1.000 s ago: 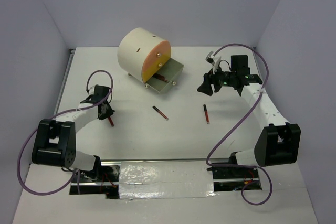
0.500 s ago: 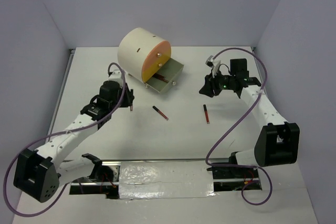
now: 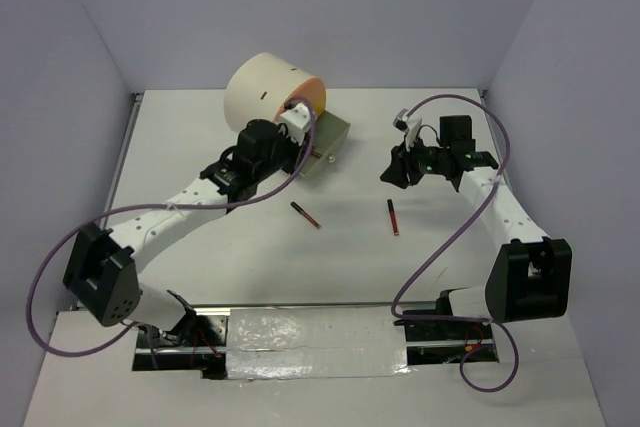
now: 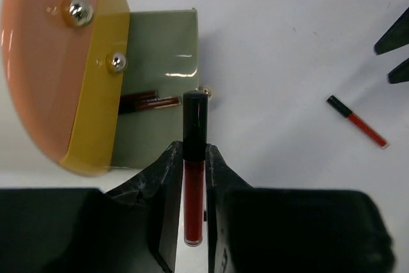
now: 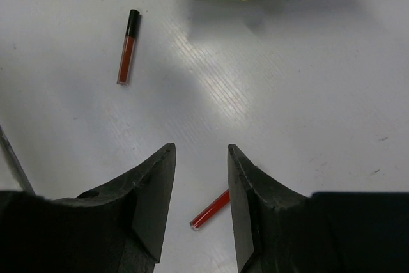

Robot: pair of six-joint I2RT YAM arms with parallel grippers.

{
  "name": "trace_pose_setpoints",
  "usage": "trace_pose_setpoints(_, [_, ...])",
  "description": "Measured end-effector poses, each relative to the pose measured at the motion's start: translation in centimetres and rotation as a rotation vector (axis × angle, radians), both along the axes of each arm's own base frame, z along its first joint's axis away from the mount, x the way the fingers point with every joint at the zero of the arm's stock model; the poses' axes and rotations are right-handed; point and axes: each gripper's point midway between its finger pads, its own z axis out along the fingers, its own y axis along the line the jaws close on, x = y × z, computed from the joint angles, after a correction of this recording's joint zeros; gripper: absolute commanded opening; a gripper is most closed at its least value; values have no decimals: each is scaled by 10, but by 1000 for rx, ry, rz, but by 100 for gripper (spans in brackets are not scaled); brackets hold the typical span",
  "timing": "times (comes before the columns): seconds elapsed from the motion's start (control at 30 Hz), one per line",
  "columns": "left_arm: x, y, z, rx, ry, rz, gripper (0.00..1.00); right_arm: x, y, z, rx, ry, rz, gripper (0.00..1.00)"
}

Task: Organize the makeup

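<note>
Overhead, the left arm stretched across to the cream cylindrical chest (image 3: 258, 87), covering most of its orange face and much of the open drawer (image 3: 335, 132). From the wrist view, the left hand (image 4: 193, 155) had its fingers (image 4: 167, 177) nearly closed on a lip-gloss tube (image 4: 195, 119). The red body was pinched between them and the black cap pointed forward. The cap lined up with the drawer's right edge, just short of a small metal knob (image 4: 204, 91) there. Inside the grey-green drawer two dark-red sticks (image 4: 148, 100) lay side by side against the yellow band (image 4: 102, 107) of the chest's face. Two round studs (image 4: 78, 11) sat higher on that face.

A loose tube (image 3: 305, 214) and a second loose tube (image 3: 393, 217) lay on the white worktop (image 3: 200, 137) between the two arms, apart from each other and from the chest.

The right hand (image 3: 396, 169) hovered over the worktop to the right of the drawer. Its fingers (image 5: 153, 183) stood partly apart with nothing between them. In its own view the red end of one loose tube showed on the worktop below the gap, and the other lay farther off to the left. A purple cable (image 3: 440, 242) looped down beside the right arm.
</note>
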Motion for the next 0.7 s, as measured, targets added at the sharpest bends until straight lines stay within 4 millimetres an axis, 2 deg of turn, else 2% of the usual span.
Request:
trace_pose_setpoints(0.07, [13, -10, -2, 47, -19, -29, 5, -1, -2, 0, -3, -3, -7, 49])
trace_pose_setpoints(0.27, [56, -34, -14, 152, -48, -58, 24, 0, -7, -1, -16, -7, -25, 54])
trace_pose_setpoints(0.4, [81, -45, -30, 215, -42, -52, 29, -1, -11, -7, -25, 5, -40, 55])
trace_pose_setpoints(0.43, [86, -47, -35, 225, -39, -49, 33, -1, -12, -8, -26, 7, -43, 55])
trace_pose_setpoints(0.57, [96, -49, -58, 272, 3, -35, 35, -1, -14, -8, -30, 5, -51, 55])
trace_pose_setpoints(0.7, [102, -48, -71, 305, 27, -18, 43, 0, -16, -8, -34, 1, -54, 58])
